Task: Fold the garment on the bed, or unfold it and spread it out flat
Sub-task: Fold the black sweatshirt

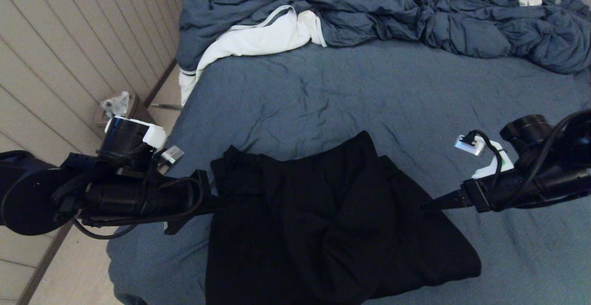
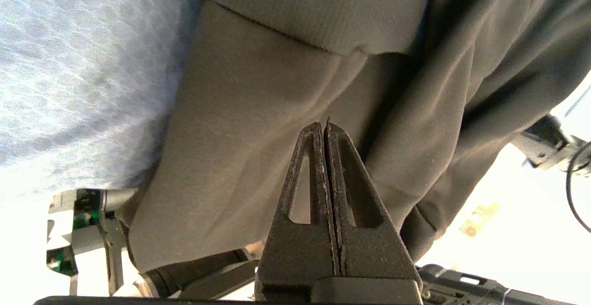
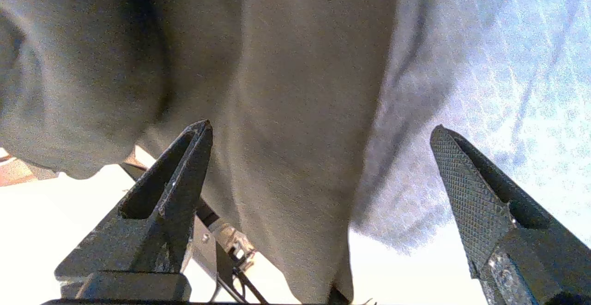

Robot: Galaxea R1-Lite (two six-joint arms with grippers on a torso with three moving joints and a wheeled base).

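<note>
The garment (image 1: 332, 222), a black hoodie, lies bunched in folds on the near part of the bed (image 1: 369, 88). My left gripper (image 1: 221, 203) is at the garment's left edge. In the left wrist view this gripper (image 2: 323, 127) is shut, with no cloth showing between its fingers and the garment (image 2: 258, 111) just beyond them. My right gripper (image 1: 427, 205) is at the garment's right edge. The right wrist view shows it (image 3: 321, 127) open wide, a fold of the garment (image 3: 295, 88) hanging beyond the gap, apart from both fingers.
A rumpled blue-grey comforter (image 1: 415, 14) and a white cloth with a dark stripe (image 1: 258, 37) lie across the far end of the bed. The bed's left edge (image 1: 184, 125) drops to the floor beside a panelled wall, where a small bin (image 1: 117, 106) stands.
</note>
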